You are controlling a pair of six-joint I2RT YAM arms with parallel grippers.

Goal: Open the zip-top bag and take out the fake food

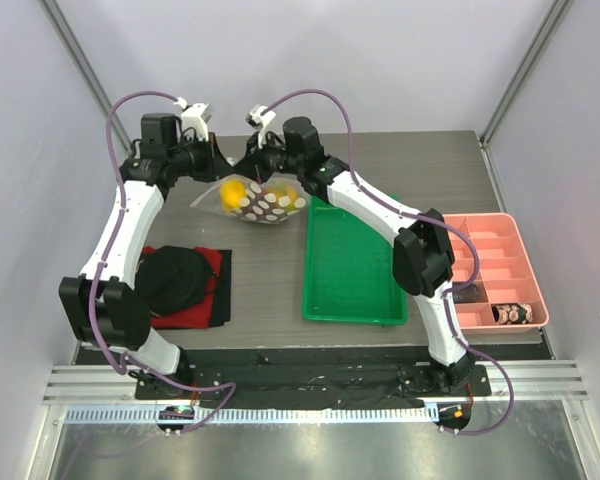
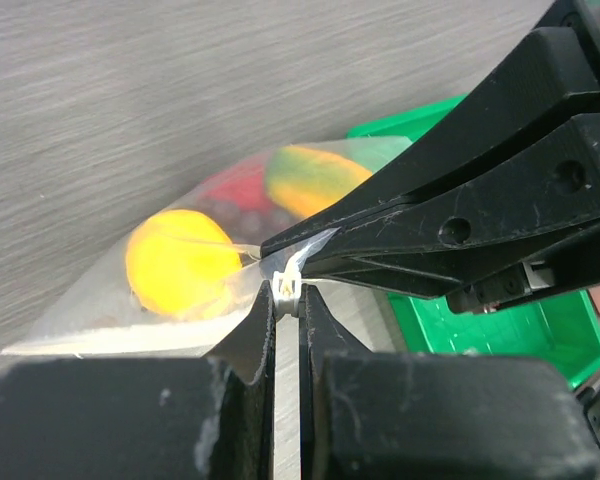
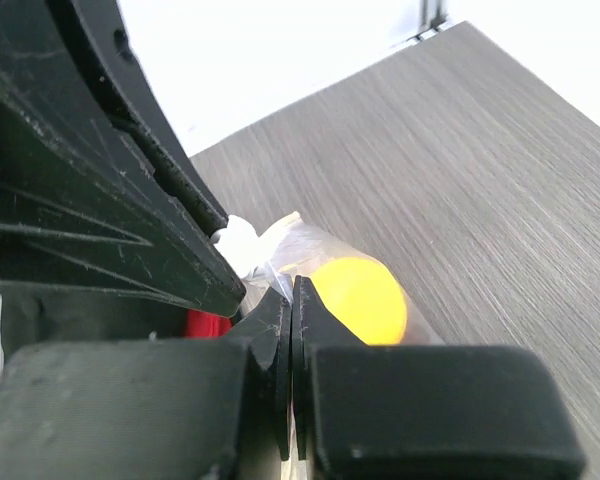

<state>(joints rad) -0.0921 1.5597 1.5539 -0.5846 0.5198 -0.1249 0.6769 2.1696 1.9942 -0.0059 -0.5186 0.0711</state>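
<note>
Both jaws hide part of the zip-top bag (image 1: pixel 268 206).

Zip-top bag (image 1: pixel 263 203) beside green tray (image 1: pixel 352 262)

Zip-top bag (image 2: pixel 110 315) clear glossy plastic; table (image 2: pixel 180 80) matt woodgrain.

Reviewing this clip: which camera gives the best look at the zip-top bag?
Top external: the whole zip-top bag shows, dots and all, held by left gripper and right gripper. Left wrist shows its clear side, blurred, and the pinched edge. Right wrist shows only a corner around the yellow piece.
</note>
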